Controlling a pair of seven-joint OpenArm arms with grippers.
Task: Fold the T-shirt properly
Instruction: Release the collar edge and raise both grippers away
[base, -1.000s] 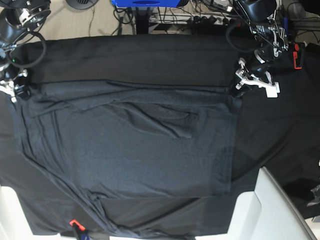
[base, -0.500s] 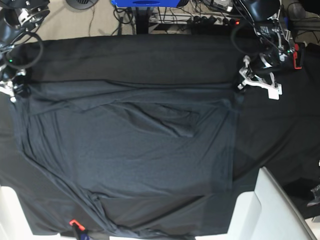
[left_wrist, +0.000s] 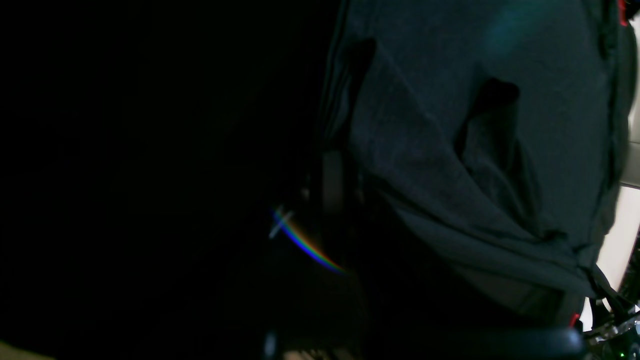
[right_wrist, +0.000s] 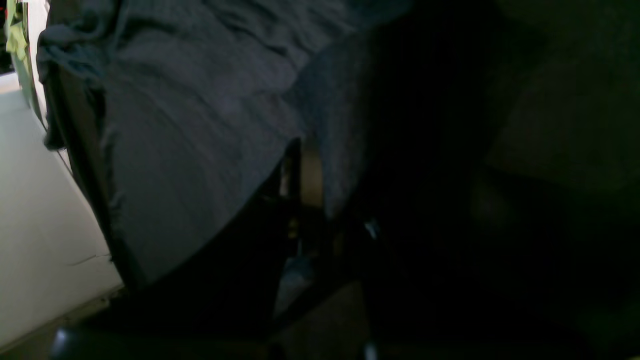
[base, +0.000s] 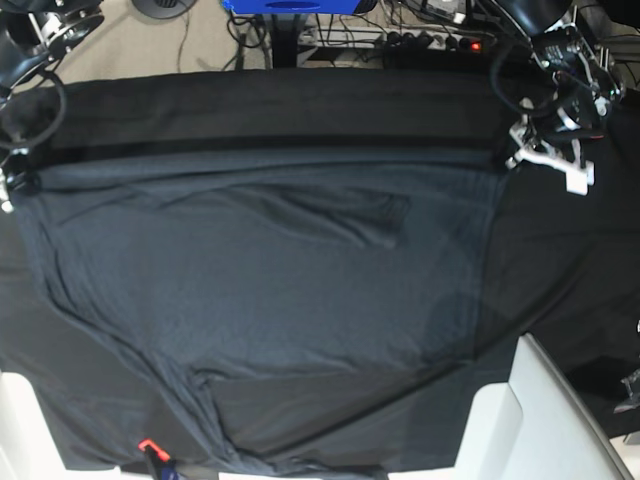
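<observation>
The T-shirt (base: 270, 290), dark blue-grey, lies spread over the black tablecloth (base: 280, 105), and its far edge runs as one taut line from side to side. At the right end of that edge my left gripper (base: 507, 158) is shut on the shirt's corner. At the left end my right gripper (base: 14, 182) is shut on the other corner. In the left wrist view the T-shirt (left_wrist: 450, 125) hangs creased from my left gripper (left_wrist: 332, 180). The right wrist view shows the T-shirt (right_wrist: 200, 125) drawn into my right gripper (right_wrist: 300, 175). A small fold (base: 350, 215) sits below the far edge.
White table corners show at the bottom right (base: 540, 420) and bottom left (base: 20, 420). A small red clip (base: 148, 445) sits at the near edge. Cables and a blue object (base: 290, 5) lie beyond the far edge.
Both grippers have moved outward with the shirt's corners, my left one also toward the far edge. The far edge went from slack and rumpled to straight, and the shirt spread wider.
</observation>
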